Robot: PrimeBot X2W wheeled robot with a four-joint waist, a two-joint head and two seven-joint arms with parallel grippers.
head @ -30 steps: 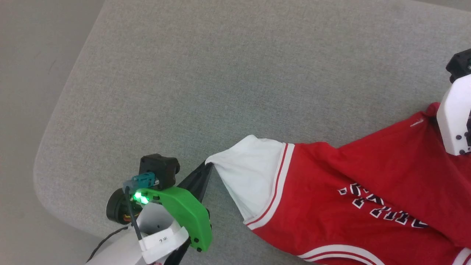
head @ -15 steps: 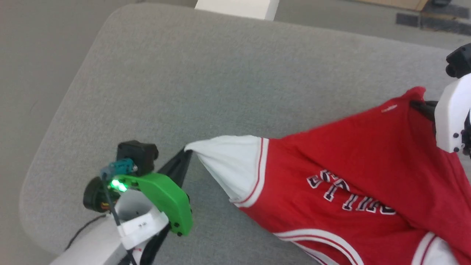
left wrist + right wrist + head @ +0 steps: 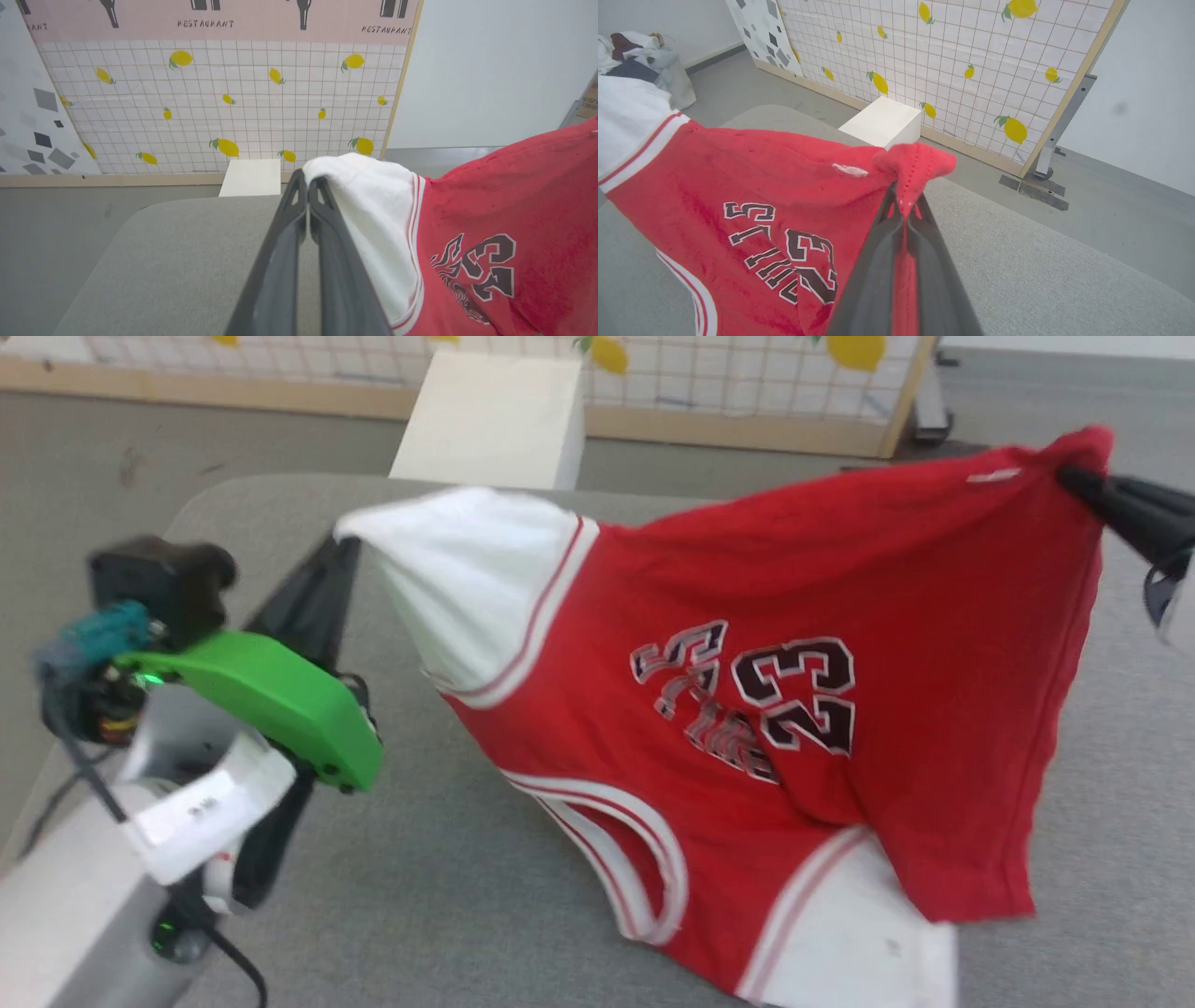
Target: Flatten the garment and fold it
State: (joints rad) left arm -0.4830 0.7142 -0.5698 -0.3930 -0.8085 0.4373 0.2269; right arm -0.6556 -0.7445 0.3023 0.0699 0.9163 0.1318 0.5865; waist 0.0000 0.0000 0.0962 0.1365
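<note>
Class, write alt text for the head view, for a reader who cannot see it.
A red T-shirt with white sleeves hangs stretched between two grippers over a grey table. The left gripper pinches a white sleeve; the right gripper pinches a red corner.

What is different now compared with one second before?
Both arms have lifted the garment off the grey surface; it now hangs spread between them, only its lower end resting there. The head camera also tilted up. Unchanged: left gripper shut on the white sleeve tip, right gripper shut on a red corner.
</note>
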